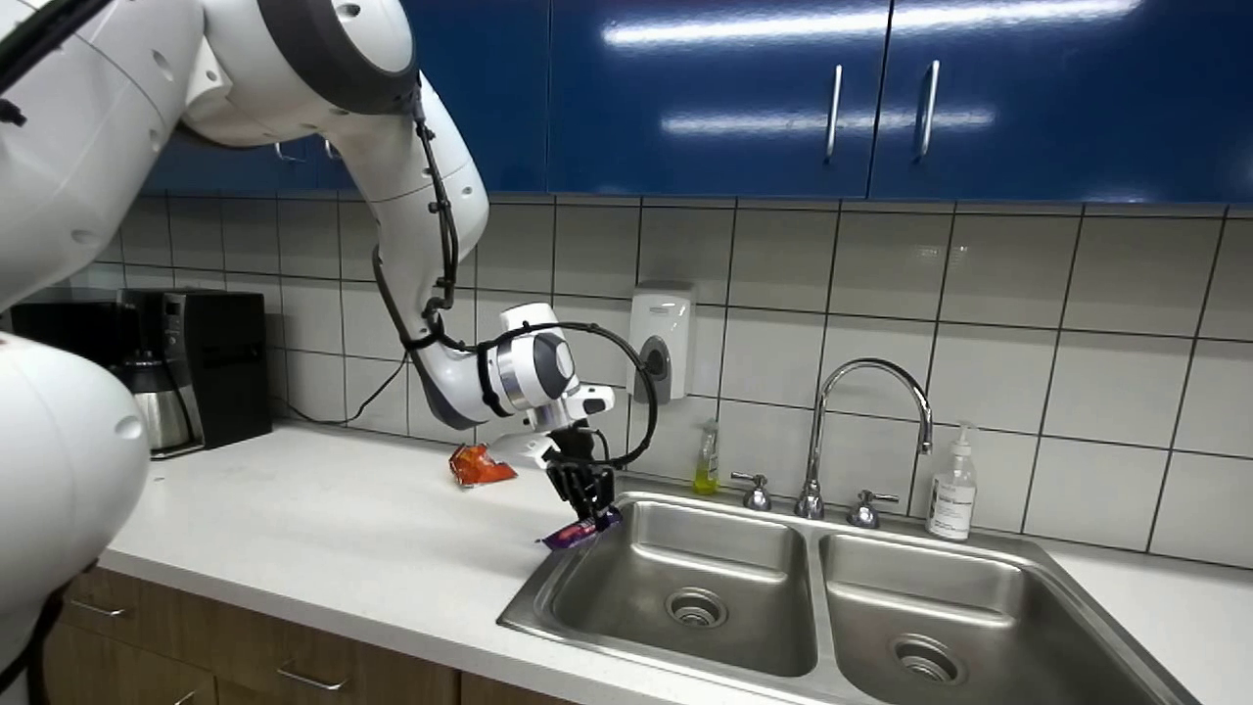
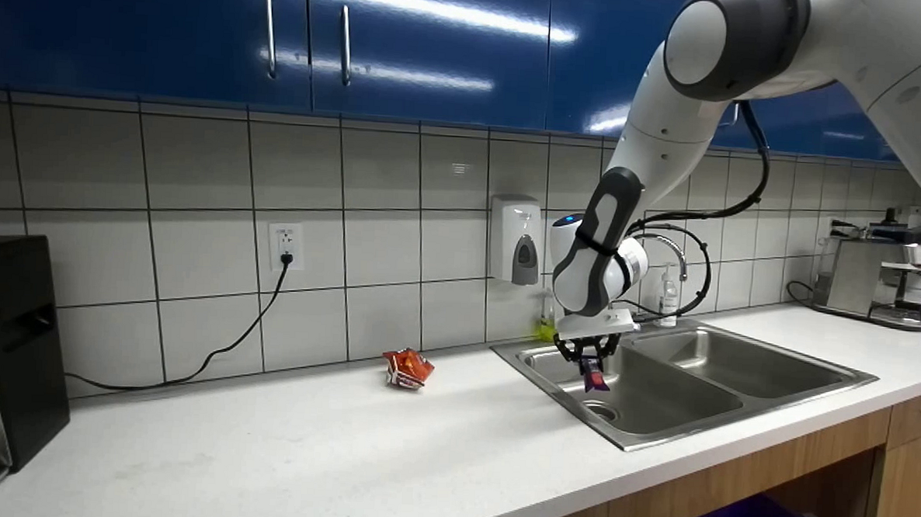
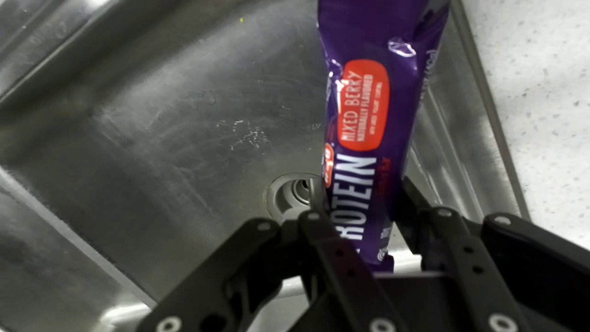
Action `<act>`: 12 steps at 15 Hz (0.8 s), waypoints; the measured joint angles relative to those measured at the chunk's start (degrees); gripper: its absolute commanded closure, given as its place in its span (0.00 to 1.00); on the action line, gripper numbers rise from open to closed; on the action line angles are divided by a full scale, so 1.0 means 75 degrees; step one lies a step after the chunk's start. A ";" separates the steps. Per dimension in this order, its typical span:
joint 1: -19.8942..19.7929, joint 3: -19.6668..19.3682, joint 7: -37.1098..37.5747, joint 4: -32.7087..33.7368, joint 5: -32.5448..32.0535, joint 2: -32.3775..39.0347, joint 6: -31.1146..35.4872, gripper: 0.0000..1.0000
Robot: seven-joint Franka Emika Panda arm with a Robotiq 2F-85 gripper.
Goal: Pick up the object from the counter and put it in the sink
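Observation:
The object, a purple bar packet with a red label [image 1: 566, 536], is held in my gripper [image 1: 592, 514]. It also shows in an exterior view [image 2: 595, 379] and in the wrist view [image 3: 364, 106]. The wrist view shows both fingers [image 3: 362, 196] pressed against its long sides near one end. The packet is above the left part of the sink [image 1: 820, 607], over the basin near the rim beside the counter [image 1: 323, 509]. In the wrist view the basin floor [image 3: 184, 101] and drain lie below it. The packet's gripped end is partly hidden by the fingers.
An orange-red crumpled packet [image 1: 480, 465] lies on the counter behind the gripper. The chrome faucet [image 1: 812, 460], a yellow soap bottle [image 1: 707, 458] and a white pump bottle [image 1: 951, 497] stand along the sink's back. A wall dispenser [image 1: 662, 338] hangs above.

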 measured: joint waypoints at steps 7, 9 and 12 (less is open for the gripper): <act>-0.0204 -0.0267 -0.0053 -0.0114 0.0001 0.0002 0.0001 0.85; -0.0217 -0.0343 -0.0053 -0.0124 0.0001 0.0002 0.0002 0.60; -0.0218 -0.0392 -0.0053 -0.0125 0.0001 0.0002 0.0002 0.60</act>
